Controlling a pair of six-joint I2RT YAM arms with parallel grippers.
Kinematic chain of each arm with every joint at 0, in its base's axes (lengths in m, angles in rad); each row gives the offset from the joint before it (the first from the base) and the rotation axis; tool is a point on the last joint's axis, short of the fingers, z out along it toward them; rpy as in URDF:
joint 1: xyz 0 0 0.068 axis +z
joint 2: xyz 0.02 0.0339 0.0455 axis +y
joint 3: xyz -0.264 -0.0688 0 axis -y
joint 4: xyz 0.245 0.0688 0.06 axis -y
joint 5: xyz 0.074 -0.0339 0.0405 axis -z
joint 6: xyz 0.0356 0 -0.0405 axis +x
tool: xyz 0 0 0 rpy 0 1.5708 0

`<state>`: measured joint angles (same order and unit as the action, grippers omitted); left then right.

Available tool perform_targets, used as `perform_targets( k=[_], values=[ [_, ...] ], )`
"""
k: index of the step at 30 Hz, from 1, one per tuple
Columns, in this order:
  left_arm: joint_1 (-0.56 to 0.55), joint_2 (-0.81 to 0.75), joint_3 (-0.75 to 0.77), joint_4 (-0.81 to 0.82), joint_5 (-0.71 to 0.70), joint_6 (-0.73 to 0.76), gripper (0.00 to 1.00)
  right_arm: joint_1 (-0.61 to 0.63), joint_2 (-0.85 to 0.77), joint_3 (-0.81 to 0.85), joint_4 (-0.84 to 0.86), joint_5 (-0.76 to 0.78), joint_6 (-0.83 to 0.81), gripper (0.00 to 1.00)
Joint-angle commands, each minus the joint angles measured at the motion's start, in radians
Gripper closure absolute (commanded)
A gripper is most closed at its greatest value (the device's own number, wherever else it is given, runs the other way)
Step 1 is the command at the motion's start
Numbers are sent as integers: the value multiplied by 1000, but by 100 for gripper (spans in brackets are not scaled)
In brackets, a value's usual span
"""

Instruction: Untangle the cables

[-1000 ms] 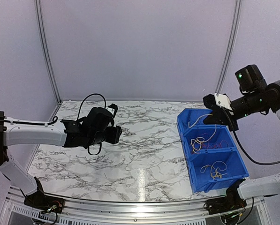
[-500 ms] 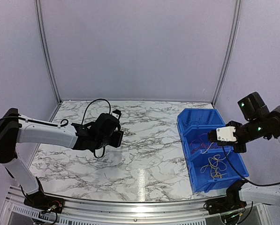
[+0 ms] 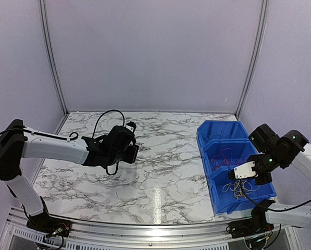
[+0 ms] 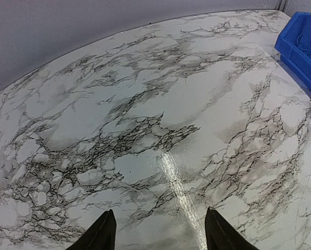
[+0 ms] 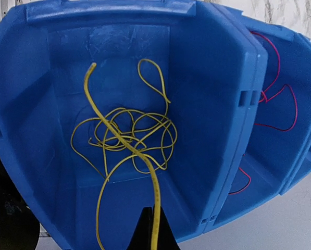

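Observation:
The cables lie sorted in a blue three-compartment bin [image 3: 206, 136]. A yellow cable [image 5: 125, 134] is coiled in the nearest compartment, and my right gripper [image 5: 154, 221] is shut on one strand that runs up from its jaws into the coil. In the top view the right gripper [image 3: 233, 175] hovers over that near compartment and its yellow cable [image 3: 239, 189]. A red cable [image 5: 278, 99] lies in the middle compartment, seen from above as thin red-purple loops [image 3: 224, 157]. My left gripper [image 3: 134, 151] hangs open over bare marble, and its fingers [image 4: 104, 235] hold nothing.
The marble table [image 3: 160, 156] stretches between the two arms. The blue bin [image 4: 302, 43] shows at the far right edge of the left wrist view. Grey walls and metal frame posts [image 3: 52, 62] close in the back and sides.
My right gripper has swung from higher over the bin down to the near compartment, carrying the yellow strand. The left arm has drifted slightly to the right.

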<state>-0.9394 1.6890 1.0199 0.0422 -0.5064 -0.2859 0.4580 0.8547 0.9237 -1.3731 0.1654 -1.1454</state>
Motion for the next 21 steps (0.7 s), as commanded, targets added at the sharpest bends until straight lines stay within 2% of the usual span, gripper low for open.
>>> perform_targets(
  k=[1, 2, 4, 5, 7, 13, 17, 21],
  values=[
    [5, -16, 5, 8, -6, -11, 40, -2, 40, -21, 4, 57, 11, 100],
    [5, -19, 1, 6, -5, -13, 40, -2, 47, -25, 9, 60, 13, 92],
    [4, -30, -10, 3, -5, -23, 40, -2, 56, -30, 24, 72, 15, 64],
    [5, -35, -18, 2, -5, -27, 40, -2, 56, -30, 29, 78, 12, 53],
    [5, -44, -28, 4, -6, -32, 40, -2, 55, -25, 39, 85, -3, 44],
    [5, -68, -30, -15, -15, -27, 40, -2, 53, 61, 82, 97, -52, 33],
    [4, -110, -32, -40, -30, -13, 40, -2, 98, 180, 181, -36, 1, 26],
    [5, -177, -41, -119, -61, 11, 39, -9, 142, 229, 328, -169, 126, 26]
  ],
)
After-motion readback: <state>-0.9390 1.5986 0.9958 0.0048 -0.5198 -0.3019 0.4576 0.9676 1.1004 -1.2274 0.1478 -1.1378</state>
